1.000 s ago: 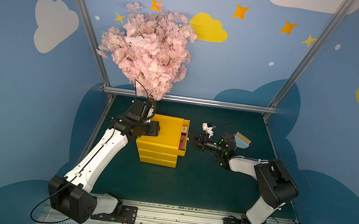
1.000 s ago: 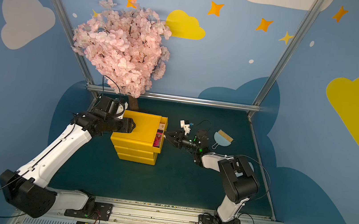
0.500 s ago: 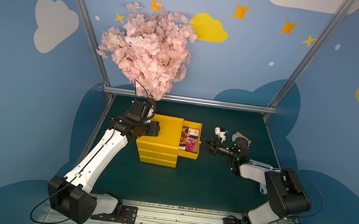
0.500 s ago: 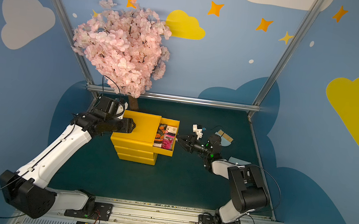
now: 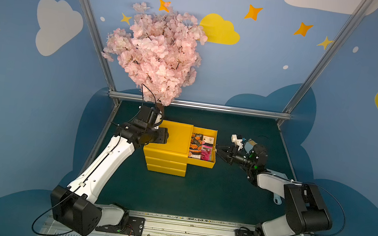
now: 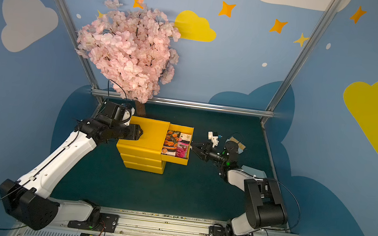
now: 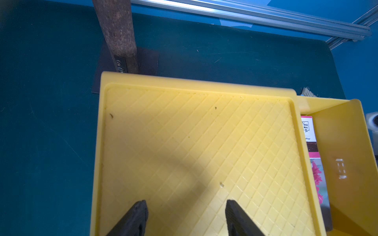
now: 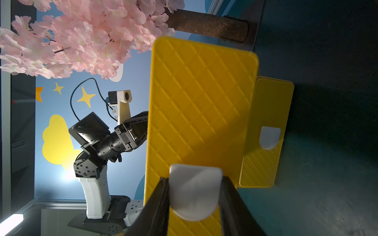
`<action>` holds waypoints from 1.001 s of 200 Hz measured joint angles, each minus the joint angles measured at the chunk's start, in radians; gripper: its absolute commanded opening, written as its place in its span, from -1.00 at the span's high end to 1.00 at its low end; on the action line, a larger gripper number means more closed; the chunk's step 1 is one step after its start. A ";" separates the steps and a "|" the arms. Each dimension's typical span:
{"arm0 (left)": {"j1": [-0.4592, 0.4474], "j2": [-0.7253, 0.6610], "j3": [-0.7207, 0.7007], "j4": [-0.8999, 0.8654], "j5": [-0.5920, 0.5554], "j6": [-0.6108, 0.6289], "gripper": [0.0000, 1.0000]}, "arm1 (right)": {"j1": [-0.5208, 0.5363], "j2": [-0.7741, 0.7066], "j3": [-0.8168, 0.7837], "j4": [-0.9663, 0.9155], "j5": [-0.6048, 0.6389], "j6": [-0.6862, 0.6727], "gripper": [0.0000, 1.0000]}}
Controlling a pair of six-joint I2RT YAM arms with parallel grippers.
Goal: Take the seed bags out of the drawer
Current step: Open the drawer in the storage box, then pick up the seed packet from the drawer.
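The right pincer (image 8: 194, 180) clamps the handle (image 8: 195, 197); the left pincer (image 7: 185, 206), half-open and empty, apparently braces the cabinet (image 7: 194, 143). The seed bags (image 5: 200, 147) lie in the open drawer (image 5: 200, 163). Risk: overpulling tips it, spilling them.

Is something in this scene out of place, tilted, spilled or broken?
Nothing serious. The top drawer stands pulled out, the right gripper clamped on its white handle, and the seed bags lie side by side inside. Only a few dark specks dot the cabinet top, perhaps crumbs of soil.
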 measured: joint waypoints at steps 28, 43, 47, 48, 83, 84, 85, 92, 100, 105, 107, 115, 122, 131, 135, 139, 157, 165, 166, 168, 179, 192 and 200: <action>0.000 -0.003 -0.006 0.010 0.001 0.000 -0.33 | 0.000 0.000 0.003 -0.010 -0.001 -0.012 0.30; -0.001 -0.004 -0.008 0.011 0.001 0.000 -0.33 | -0.002 0.000 0.006 -0.027 -0.001 -0.026 0.10; -0.001 -0.004 -0.008 0.011 0.001 0.000 -0.33 | -0.002 0.000 0.008 -0.034 -0.001 -0.034 0.08; -0.001 -0.005 -0.008 0.011 0.001 0.000 -0.33 | -0.003 0.000 0.008 -0.035 -0.001 -0.035 0.07; -0.001 -0.007 -0.012 0.018 0.002 0.000 -0.33 | -0.021 -0.051 0.037 -0.268 0.036 -0.161 -0.19; -0.001 -0.007 -0.012 0.018 0.002 0.000 -0.33 | -0.021 -0.053 0.039 -0.280 0.040 -0.169 -0.20; -0.001 -0.007 -0.013 0.018 0.002 0.000 -0.33 | -0.021 -0.056 0.041 -0.291 0.043 -0.175 -0.21; -0.001 -0.007 -0.013 0.019 0.002 0.000 -0.33 | -0.020 -0.085 0.064 -0.383 0.063 -0.222 -0.24; -0.001 -0.007 -0.014 0.021 0.003 0.000 -0.33 | -0.020 -0.121 0.098 -0.499 0.100 -0.281 -0.28; -0.001 -0.007 -0.014 0.022 0.003 0.000 -0.33 | -0.020 -0.143 0.116 -0.561 0.121 -0.321 -0.31; -0.001 -0.007 -0.015 0.023 0.003 0.000 -0.33 | -0.020 -0.155 0.127 -0.595 0.136 -0.335 -0.32; -0.001 -0.008 -0.017 0.026 0.004 0.000 -0.33 | -0.020 -0.198 0.164 -0.708 0.185 -0.403 -0.36; -0.001 -0.008 -0.018 0.027 0.005 0.000 -0.33 | -0.020 -0.234 0.195 -0.796 0.232 -0.456 -0.38; -0.001 -0.008 -0.018 0.029 0.006 0.000 -0.33 | -0.021 -0.277 0.229 -0.891 0.286 -0.513 -0.38; 0.000 -0.008 -0.019 0.031 0.007 0.000 -0.33 | -0.021 -0.299 0.246 -0.936 0.320 -0.538 -0.38; 0.000 -0.008 -0.019 0.032 0.008 0.000 -0.33 | -0.021 -0.317 0.257 -0.970 0.347 -0.560 -0.38; 0.000 -0.008 -0.020 0.035 0.011 0.000 -0.33 | -0.022 -0.395 0.286 -1.088 0.476 -0.629 -0.37; 0.001 -0.008 -0.021 0.037 0.013 0.000 -0.33 | -0.025 -0.424 0.286 -1.120 0.526 -0.651 -0.37; 0.001 -0.008 -0.021 0.037 0.013 0.000 -0.33 | -0.026 -0.426 0.286 -1.123 0.531 -0.653 -0.37; 0.001 -0.008 -0.021 0.037 0.013 0.000 -0.33 | -0.026 -0.433 0.286 -1.131 0.544 -0.659 -0.37; 0.002 -0.008 -0.023 0.040 0.015 0.000 -0.33 | -0.036 -0.462 0.286 -1.170 0.601 -0.678 -0.37; 0.003 -0.009 -0.026 0.048 0.018 0.000 -0.33 | -0.053 -0.486 0.286 -1.199 0.651 -0.692 -0.16; 0.004 -0.009 -0.028 0.056 0.018 0.000 -0.33 | -0.063 -0.497 0.286 -1.218 0.679 -0.692 0.01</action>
